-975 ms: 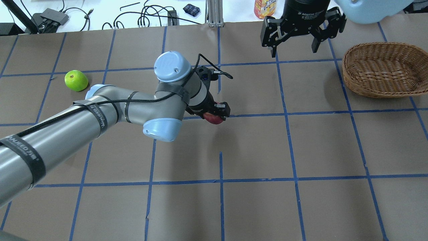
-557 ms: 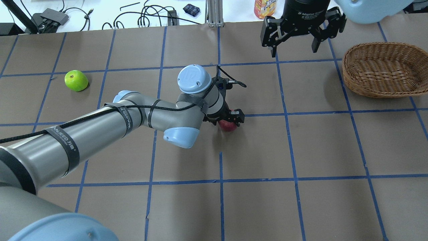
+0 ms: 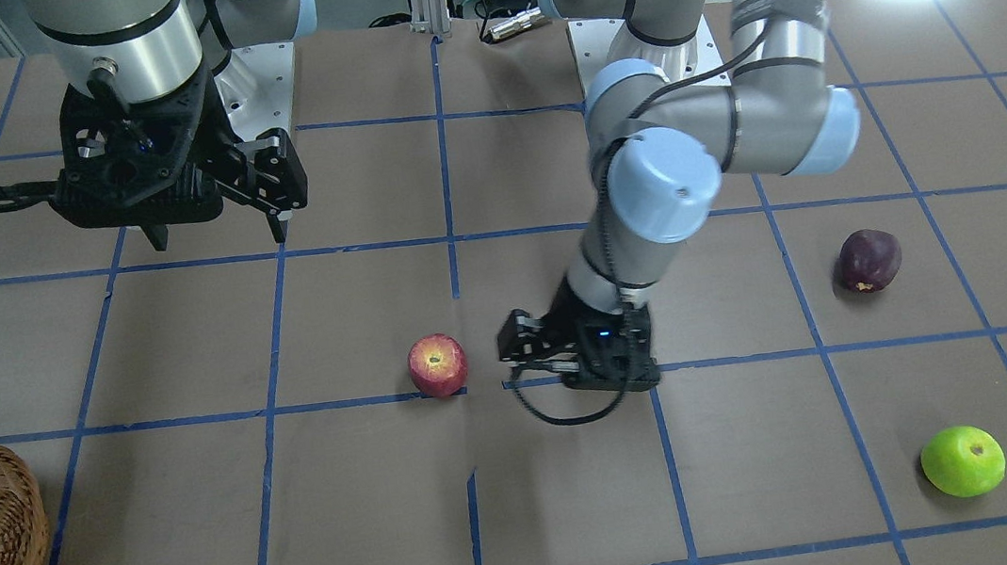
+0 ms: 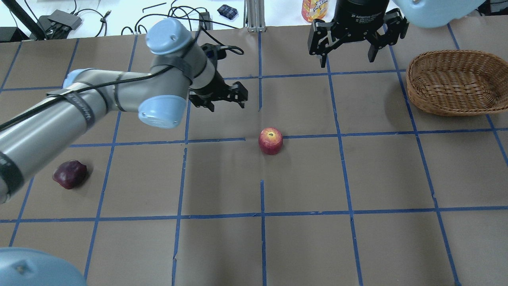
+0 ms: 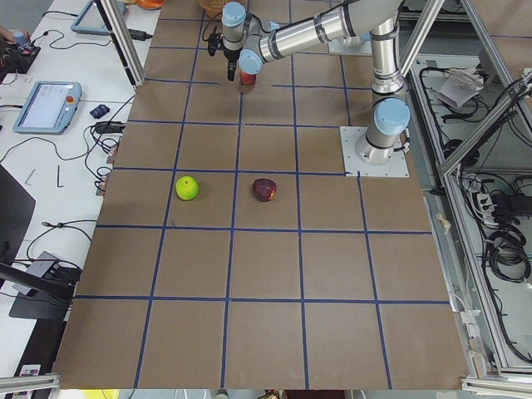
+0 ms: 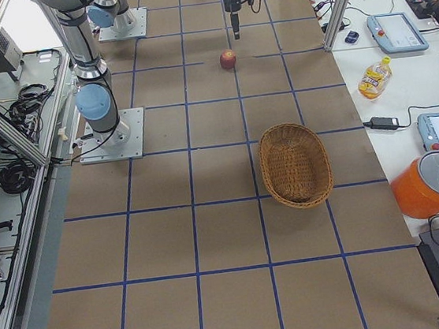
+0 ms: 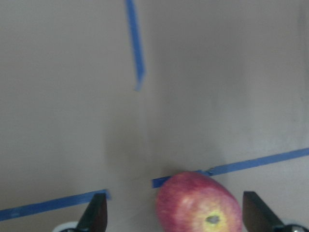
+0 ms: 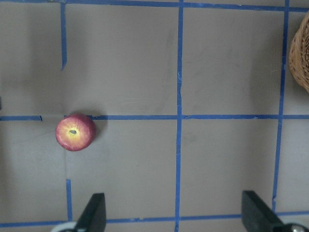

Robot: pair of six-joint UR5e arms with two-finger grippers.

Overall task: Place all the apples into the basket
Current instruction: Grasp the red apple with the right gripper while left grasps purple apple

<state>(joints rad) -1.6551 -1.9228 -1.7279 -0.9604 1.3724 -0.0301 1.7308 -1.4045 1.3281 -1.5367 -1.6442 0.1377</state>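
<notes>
The red apple (image 4: 270, 140) stands alone mid-worktop, bare paper on every side, its top open. The left gripper (image 4: 227, 102), jaws spread, hangs just beside it toward the left end, not touching. Bare paper runs from it to the basket (image 4: 448, 104) by the far edge; the right gripper (image 4: 349, 59) hovers raised beside that route. The left arm's elbow (image 3: 789, 127) seems to hang high near the maroon apple (image 3: 869, 260); the green apple (image 3: 963, 460) stands free.

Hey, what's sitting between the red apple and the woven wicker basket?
Nothing: the overhead view shows only bare brown table and blue tape lines between the red apple and the woven wicker basket.
</notes>
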